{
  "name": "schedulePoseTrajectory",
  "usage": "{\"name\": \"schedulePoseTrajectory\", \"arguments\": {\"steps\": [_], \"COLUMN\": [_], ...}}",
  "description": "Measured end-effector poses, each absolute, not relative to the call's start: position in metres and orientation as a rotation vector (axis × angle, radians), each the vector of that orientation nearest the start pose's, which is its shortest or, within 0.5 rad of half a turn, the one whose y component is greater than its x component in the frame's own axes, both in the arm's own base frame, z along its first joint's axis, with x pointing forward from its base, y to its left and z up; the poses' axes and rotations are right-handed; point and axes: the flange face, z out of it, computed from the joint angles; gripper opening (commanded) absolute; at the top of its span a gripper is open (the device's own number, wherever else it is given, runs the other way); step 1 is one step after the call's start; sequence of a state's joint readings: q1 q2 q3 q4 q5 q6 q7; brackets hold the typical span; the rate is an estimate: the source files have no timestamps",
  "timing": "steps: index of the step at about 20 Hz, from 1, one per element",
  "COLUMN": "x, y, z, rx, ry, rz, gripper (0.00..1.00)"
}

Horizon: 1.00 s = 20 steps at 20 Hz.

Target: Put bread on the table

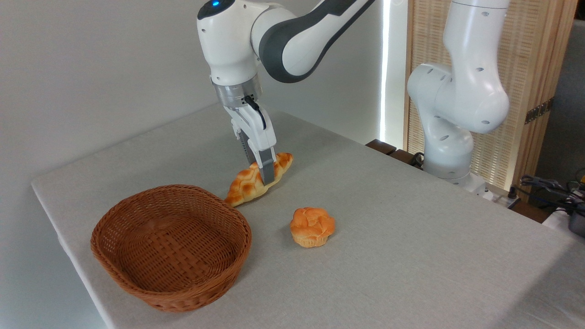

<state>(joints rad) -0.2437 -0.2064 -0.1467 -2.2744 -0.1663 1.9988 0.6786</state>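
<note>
The large rectangular tabletop with a light grey fabric-like surface (pixel 388 237) fills most of the frame, running from the left edge to the lower right. The white and grey robot arm (pixel 283 41) is seen reaching down from the top centre, its base standing at the upper right. A round brown wicker basket (pixel 171 246), shown empty, sits at lower left.

Just above and right of the basket's rim, near the centre of the frame, the long braided golden-brown loaf with pointed ends (pixel 249 180) is seen slanted, its lower tip close beside the rim and near or touching the cloth; contact cannot be told. The two-finger gripper (pixel 267 176) is opening around the loaf a little above its middle. A small round muffin-shaped orange bun (pixel 312 226) stands apart at lower centre.

The loaf is judged light and somewhat soft, so a gentle pinch is enough. Its ridged crust should resist slipping. A hold at the thick midsection is best, since the tapered ends would be pivoted or lost.
</note>
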Motion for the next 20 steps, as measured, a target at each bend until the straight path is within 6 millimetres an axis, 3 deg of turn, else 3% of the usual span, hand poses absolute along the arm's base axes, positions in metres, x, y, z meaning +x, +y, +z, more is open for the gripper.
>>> {"name": "schedulePoseTrajectory", "arguments": {"steps": [5, 9, 11, 13, 17, 20], "x": [0.435, 0.441, 0.451, 0.467, 0.502, 0.528], "y": [-0.193, -0.194, -0.194, -0.188, -0.145, -0.116], "z": [0.430, 0.448, 0.473, 0.510, 0.579, 0.607], "rx": [-2.876, -2.875, -2.877, -2.880, -2.938, -2.979], "ry": [1.556, 1.558, 1.552, 1.526, 1.418, 1.353], "rz": [0.102, 0.066, 0.002, -0.115, -0.213, -0.179], "gripper": [1.00, 1.00, 1.00, 1.00, 1.00, 1.00]}}
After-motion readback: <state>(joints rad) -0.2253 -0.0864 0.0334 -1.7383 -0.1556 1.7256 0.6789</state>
